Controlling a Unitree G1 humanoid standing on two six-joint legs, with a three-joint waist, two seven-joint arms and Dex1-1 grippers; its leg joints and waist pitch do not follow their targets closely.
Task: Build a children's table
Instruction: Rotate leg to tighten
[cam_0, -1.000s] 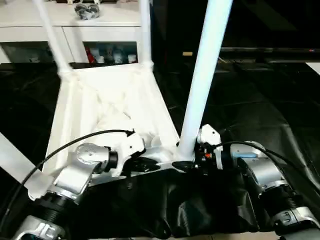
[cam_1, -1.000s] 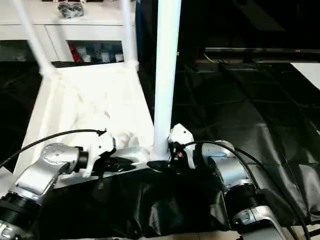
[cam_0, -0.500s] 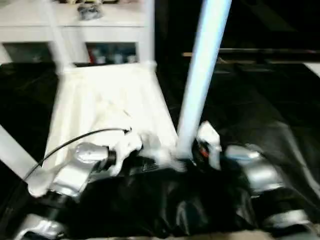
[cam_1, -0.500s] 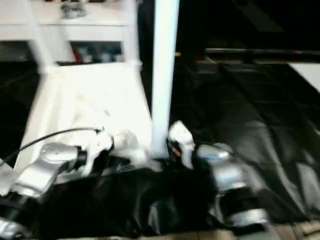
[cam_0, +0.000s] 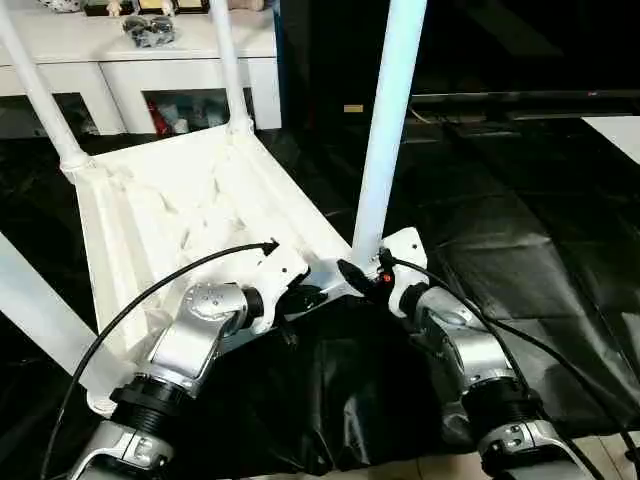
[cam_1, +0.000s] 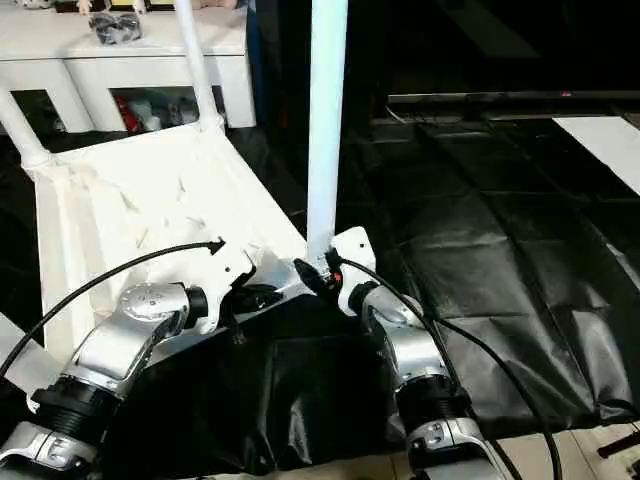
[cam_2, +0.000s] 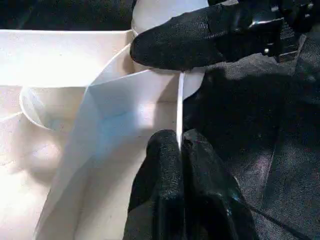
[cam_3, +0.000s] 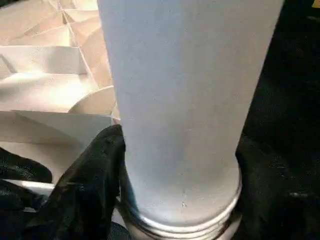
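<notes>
Now the white plastic square tabletop (cam_0: 190, 215) lies upside down on a black crinkly sheet (cam_0: 520, 250), with its ribbed underside facing up. In the left eye view it fills the middle and the 9 o'clock side. Round sockets sit at its corners.

Four long white tube legs go with it. One thin leg (cam_0: 38, 92) rises from the corner at 10 o'clock. A second thin leg (cam_0: 226, 62) rises from the corner at 12 o'clock. A third leg (cam_0: 35, 310) shows at 8 o'clock, slanting down to the near left corner; how it joins there cannot be told. The fourth, a thick pale leg (cam_0: 385, 130), stands upright in the near right corner, at about 1 o'clock from the middle of the view.

The left hand (cam_2: 179, 150) is pinched tight on the thin white edge of the tabletop, right next to that near right corner. Its two black fingers (cam_2: 160, 170) press together with the edge squeezed between them.

The right hand (cam_3: 180, 200) is wrapped around the bottom of the thick pale leg, where a shiny ring meets the socket. Its black fingers (cam_3: 87, 185) sit on both sides of the leg and touch it, so it holds the leg.

Behind the tabletop, at 11 o'clock, stands a white cabinet (cam_0: 140, 60) with small things on top.
</notes>
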